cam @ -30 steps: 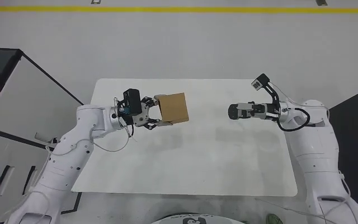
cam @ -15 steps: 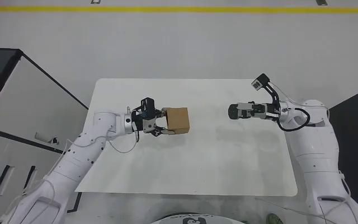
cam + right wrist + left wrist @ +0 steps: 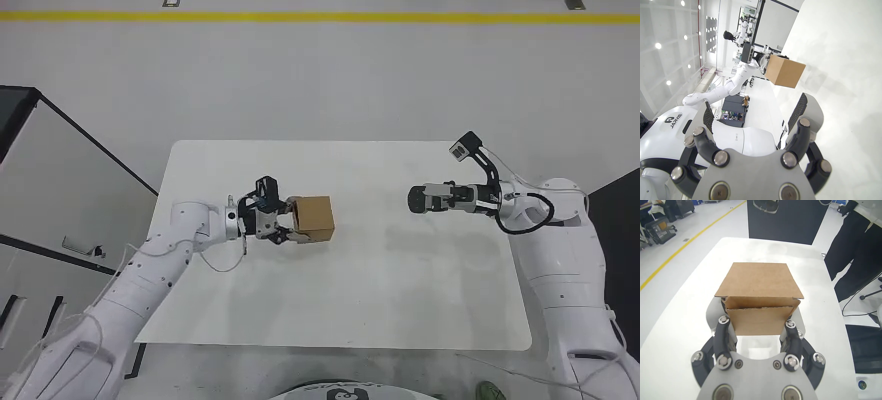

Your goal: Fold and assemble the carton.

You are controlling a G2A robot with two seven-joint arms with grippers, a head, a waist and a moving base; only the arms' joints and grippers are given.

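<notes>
The brown corrugated cardboard carton [image 3: 316,217] is held in the air left of centre above the white rounded-corner table [image 3: 400,300], as a box shape with its top panel flat and level. Its underside does not touch the table surface.

Left arm: the left gripper [image 3: 290,221] is positioned at the carton's end facing the robot's left side. Its two fingers [image 3: 712,310] are set one on each side wall of the carton, touching both walls, so the gripper is clamped on the carton. In the left wrist view, an end panel stands upright at the carton's near end between the two fingers; its free top edge is ragged, with an open gap below the top panel, and a second layer of board is visible just behind it.

Right arm: the right gripper [image 3: 412,198] is held above the table's right half, well apart from the carton and pointing toward it. In the right wrist view its ribbed finger pads [image 3: 797,108] stand wide apart with nothing between them. The far end of the carton faces this gripper and appears closed.
</notes>
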